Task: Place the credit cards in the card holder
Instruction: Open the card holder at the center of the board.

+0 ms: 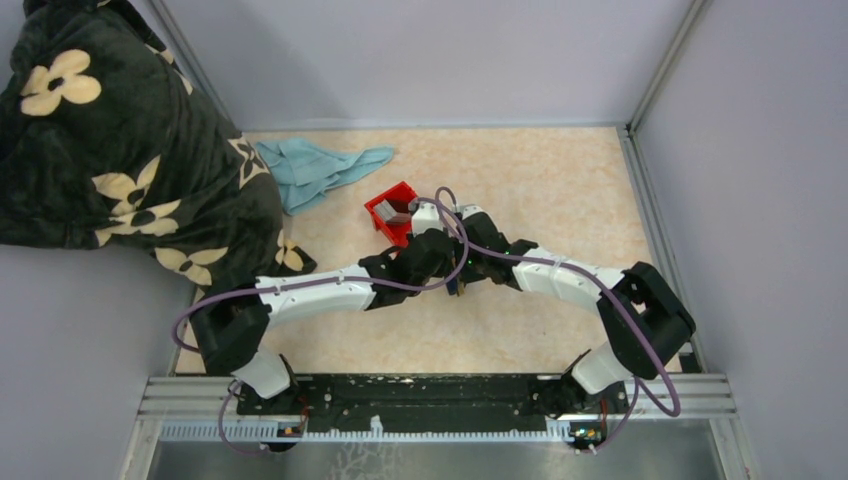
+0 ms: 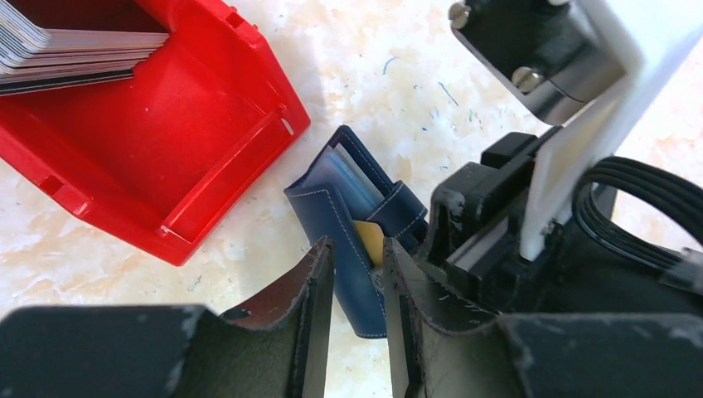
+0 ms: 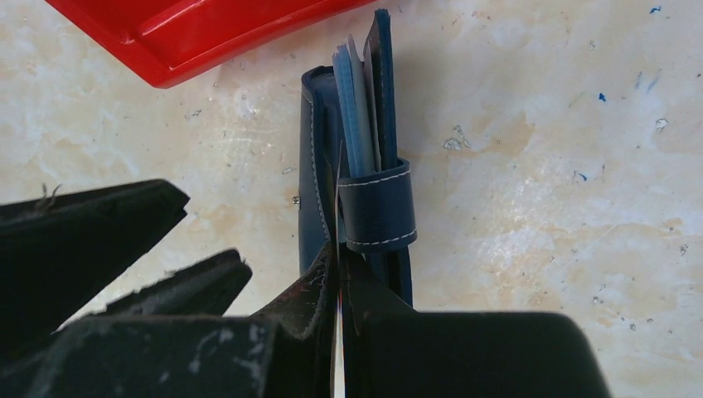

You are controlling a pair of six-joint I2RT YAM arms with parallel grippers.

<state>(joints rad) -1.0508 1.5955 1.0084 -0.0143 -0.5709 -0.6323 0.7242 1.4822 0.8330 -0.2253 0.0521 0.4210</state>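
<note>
The card holder (image 2: 352,207), a dark navy folding wallet with pale stitching, sits near the middle of the desk (image 1: 560,180), just beside the near corner of the red bin (image 2: 166,124) and apart from it. It is folded nearly shut and turned edge-on to the right wrist camera, so its light blue slotted layers show as thin strips, with the snap tab looped round them. Its long axis runs from the two claws toward the bin, its far end pointing at the bin's rim. The left claw (image 2: 358,265) stands partly open with nothing between its fingers, which are above and to the left of the wallet. The right claw (image 3: 340,265) is pinched fully together on one thin tan card (image 2: 370,240), held edge-on in line with the wallet's long axis. The card's far end is tucked between the wallet's layers beside the tab. More credit cards (image 2: 75,50) lie stacked in the bin, showing only grey and white edges, so any print on them cannot be read. A light blue cloth (image 1: 320,168) lies toward the desk's far left corner, beside a dark blanket with cream flowers (image 1: 120,150) along the left edge.
</note>
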